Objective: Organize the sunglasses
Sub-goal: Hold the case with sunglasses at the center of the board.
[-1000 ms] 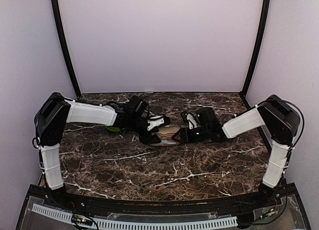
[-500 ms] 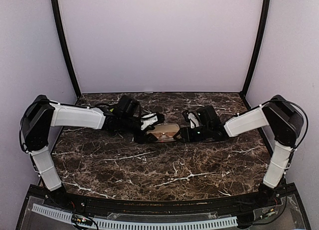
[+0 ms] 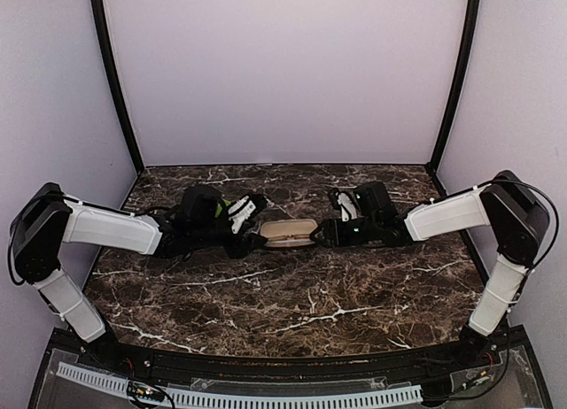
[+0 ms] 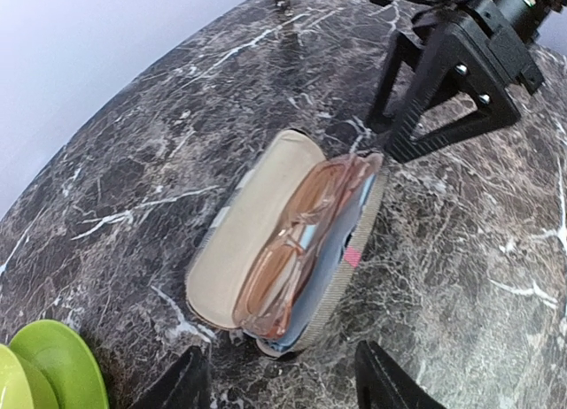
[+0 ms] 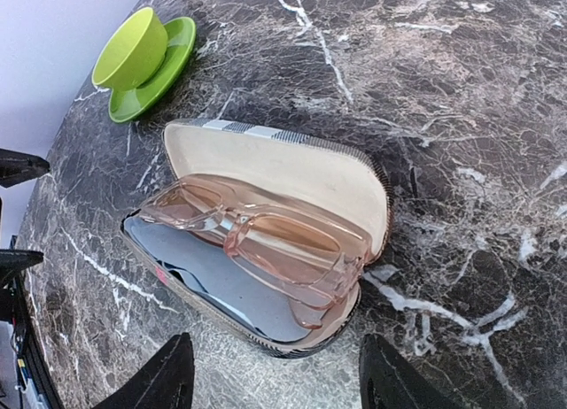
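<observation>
The sunglasses (image 5: 266, 241) rest in the case (image 5: 275, 161), lid not yet closed; left gripper (image 4: 283, 378) and right gripper (image 5: 275, 374) stand open, empty.

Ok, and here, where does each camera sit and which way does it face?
Top external: above and behind the robot, looking down on the table; left arm, right arm, left gripper and right gripper flanking the case.
Left wrist: on the left arm, looking right over the case; own fingers below, right gripper beyond.
Right wrist: on the right arm, looking left; own fingers below, cup beyond.
Shared: both wrists see the sunglasses.
</observation>
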Controlling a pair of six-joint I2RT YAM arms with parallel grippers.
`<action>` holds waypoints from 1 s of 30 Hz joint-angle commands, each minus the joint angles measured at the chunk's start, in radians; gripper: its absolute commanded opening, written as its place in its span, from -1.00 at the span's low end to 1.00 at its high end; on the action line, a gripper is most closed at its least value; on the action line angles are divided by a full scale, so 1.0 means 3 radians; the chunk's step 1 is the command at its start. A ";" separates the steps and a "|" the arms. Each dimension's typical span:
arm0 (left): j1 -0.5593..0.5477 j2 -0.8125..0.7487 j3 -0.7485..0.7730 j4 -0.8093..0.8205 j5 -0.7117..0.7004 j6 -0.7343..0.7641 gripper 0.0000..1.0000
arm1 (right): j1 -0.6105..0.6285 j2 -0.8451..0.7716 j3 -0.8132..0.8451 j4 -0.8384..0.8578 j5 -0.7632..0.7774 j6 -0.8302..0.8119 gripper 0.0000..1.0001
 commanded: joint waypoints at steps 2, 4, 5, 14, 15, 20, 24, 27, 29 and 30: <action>-0.0010 -0.0031 -0.0065 0.0425 -0.0454 -0.0599 0.15 | 0.0016 0.0006 0.0119 0.0015 0.0112 0.0131 0.30; -0.0012 0.0024 -0.0047 0.0479 -0.0492 -0.0786 0.15 | 0.0016 0.0052 0.0168 -0.0004 0.0133 0.0184 0.30; -0.0010 0.0052 -0.0036 0.0492 -0.0514 -0.0872 0.15 | 0.0016 0.0078 0.0191 -0.0015 0.0142 0.0200 0.29; -0.0011 0.0367 0.0140 0.0380 -0.0612 -0.1322 0.14 | 0.0019 0.0292 0.0233 0.0019 0.0032 0.0284 0.12; -0.0010 0.0391 0.0152 0.0378 -0.0581 -0.1358 0.14 | 0.0017 0.0297 0.0220 0.0035 0.0015 0.0289 0.10; -0.0011 0.0484 0.0166 0.0372 -0.0496 -0.1479 0.13 | 0.0044 0.0313 0.0162 0.0071 0.0001 0.0302 0.05; -0.0011 0.0506 0.0155 0.0349 -0.0433 -0.1492 0.12 | 0.0064 0.0314 0.0116 0.0092 0.0000 0.0297 0.03; -0.0012 0.0505 0.0127 0.0350 -0.0364 -0.1517 0.12 | 0.0079 0.0311 0.0060 0.0117 0.0011 0.0297 0.02; -0.0015 0.0504 0.0109 0.0352 -0.0299 -0.1549 0.11 | 0.0095 0.0303 0.0027 0.0130 0.0026 0.0289 0.02; -0.0016 0.0505 0.0101 0.0356 -0.0265 -0.1568 0.11 | 0.0104 0.0302 0.0010 0.0142 0.0039 0.0284 0.02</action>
